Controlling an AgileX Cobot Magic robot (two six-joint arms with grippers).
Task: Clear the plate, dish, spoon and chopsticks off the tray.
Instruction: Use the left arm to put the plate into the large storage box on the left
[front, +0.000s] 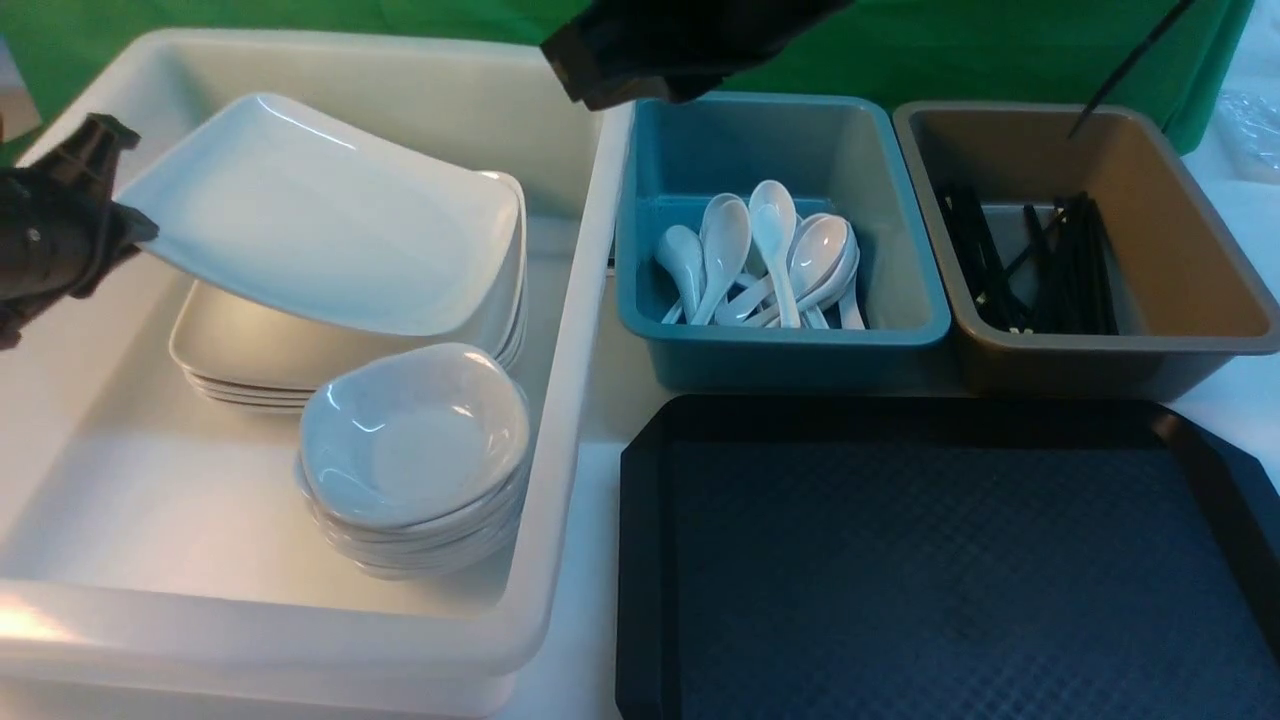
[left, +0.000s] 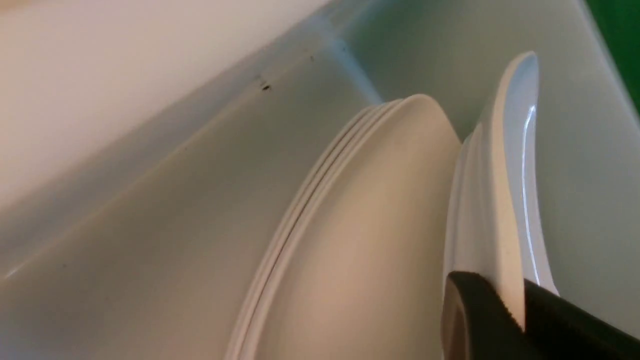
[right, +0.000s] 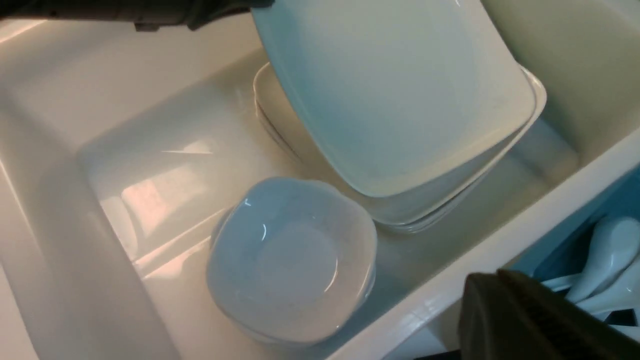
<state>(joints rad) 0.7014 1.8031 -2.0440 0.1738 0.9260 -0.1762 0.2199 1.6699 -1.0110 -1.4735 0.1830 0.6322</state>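
Note:
My left gripper is shut on the edge of the large white square plate. It holds the plate tilted inside the white tub, over a stack of similar plates. The left wrist view shows the jaws clamped on the plate's rim. My right gripper is shut and empty, high over the tubs' back edge. White spoons lie in the blue tub. Black chopsticks lie in the brown tub. The black tray lies at the front right.
A stack of small white dishes stands in the white tub in front of the plate stack; it also shows in the right wrist view. A thin dark rod slants above the brown tub. A green cloth hangs behind.

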